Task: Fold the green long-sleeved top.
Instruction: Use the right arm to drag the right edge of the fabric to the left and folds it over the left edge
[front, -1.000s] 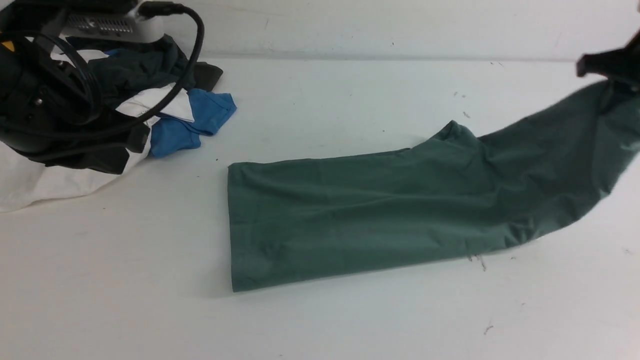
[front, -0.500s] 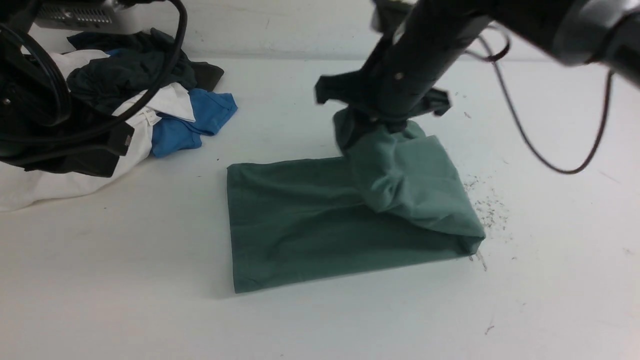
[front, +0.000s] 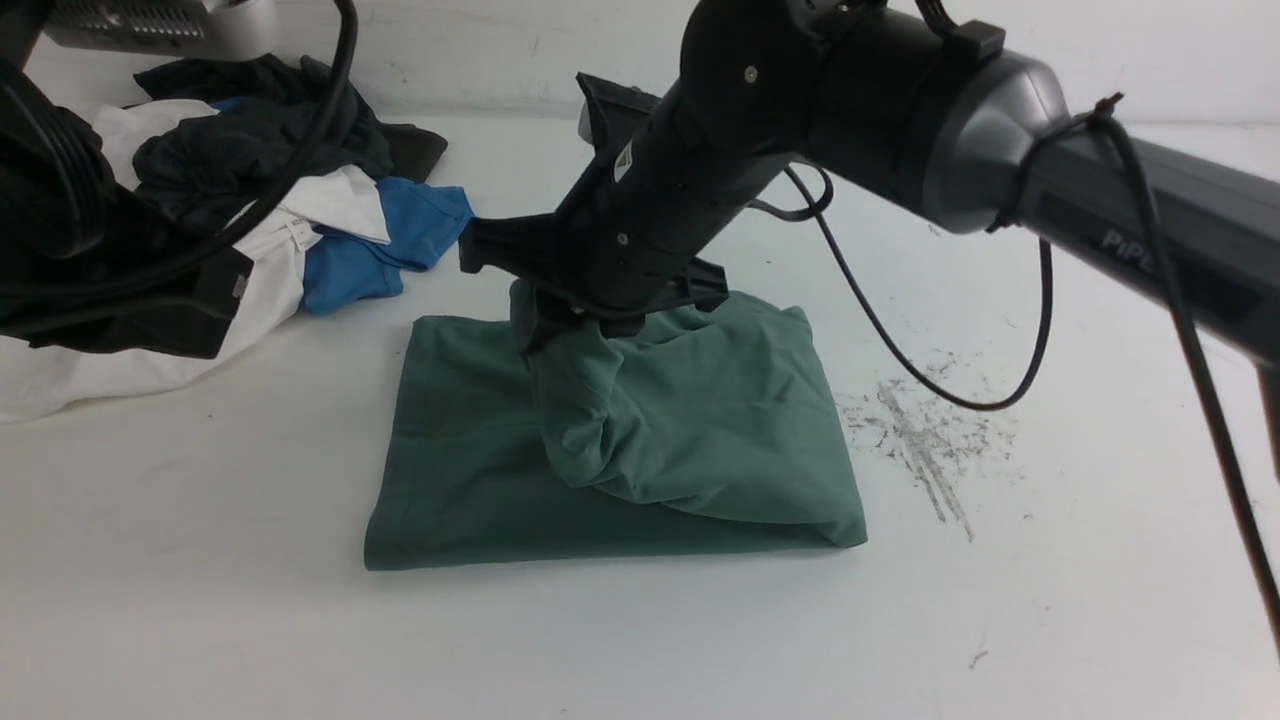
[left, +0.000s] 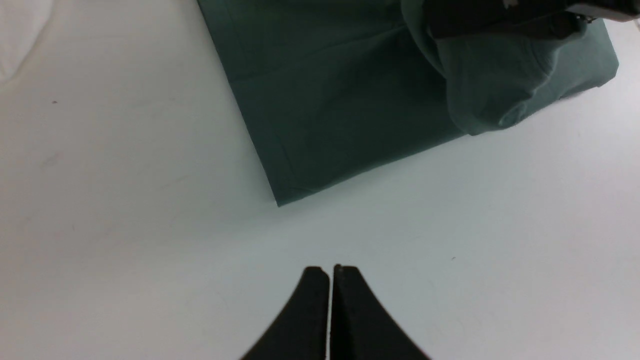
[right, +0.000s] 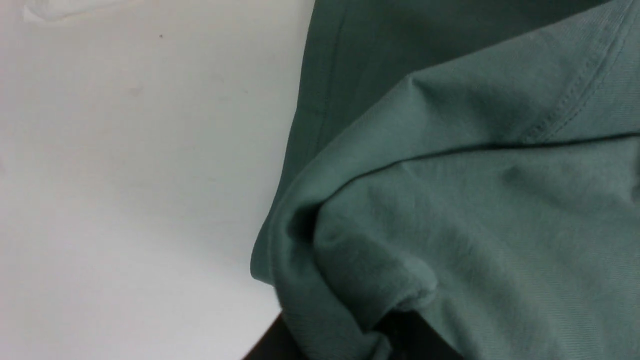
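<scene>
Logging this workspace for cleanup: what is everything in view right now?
green long-sleeved top: one, sage green, table centre, partly folded.
white garment: at least one, white, far-left pile.
blue garment: one, blue, that pile's right edge.
dark garment: at least one, grey-black, atop the pile.
scuff marks: one patch, dark, right of the top.
table: one, white.
left gripper: one, black, shut, over the table.
right gripper: one, black, shut on the top.

right gripper (front: 556, 332) tips buried in green top (front: 470, 470) — left arm (front: 70, 230) cropped at edge
</scene>
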